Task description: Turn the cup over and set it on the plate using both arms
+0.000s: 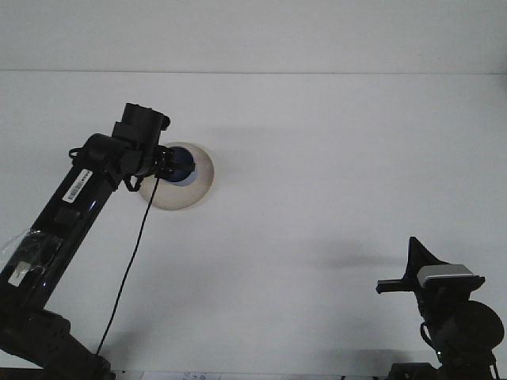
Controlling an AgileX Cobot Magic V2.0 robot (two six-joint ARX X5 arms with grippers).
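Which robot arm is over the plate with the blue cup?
The left arm. Its claw is at the blue cup over the plate; the right arm sits far away.

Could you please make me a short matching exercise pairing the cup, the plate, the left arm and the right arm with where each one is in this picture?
Things:
1. cup
2. plate
3. left arm
4. right arm

Places:
A. low in the right corner, away from everything else
B. flat on the table, left of centre
C. over the plate, at the end of the left arm
D. reaching up from the lower left toward the plate

Pairs: 1-C, 2-B, 3-D, 4-A
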